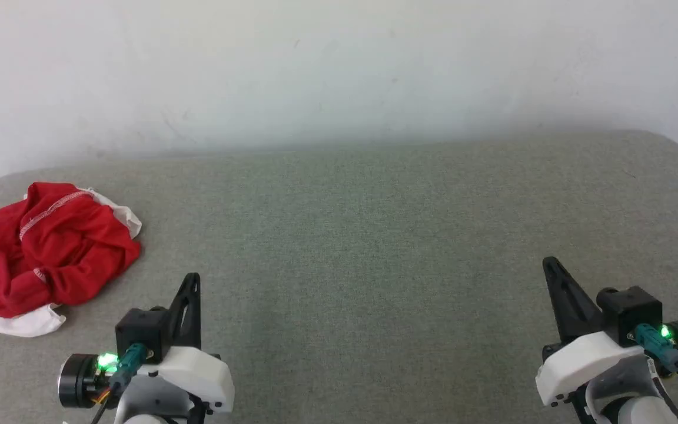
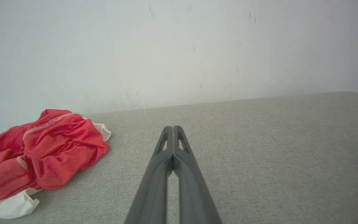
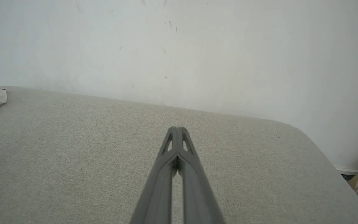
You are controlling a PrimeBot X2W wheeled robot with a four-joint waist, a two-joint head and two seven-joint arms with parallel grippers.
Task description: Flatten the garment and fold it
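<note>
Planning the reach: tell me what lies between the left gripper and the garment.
Just bare grey upholstery between the left gripper and the crumpled garment, clear in the head view.

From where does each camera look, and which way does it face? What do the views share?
Head view: on the head, facing forward and down at the grey padded surface; left gripper and right gripper, both shut, at the bottom.
Left wrist view: on the left wrist, looking along its shut fingers toward the wall; crumpled garment at left.
Right wrist view: on the right wrist, along its shut fingers toward the wall.
Shared: all three show the garment, surface and wall.
</note>
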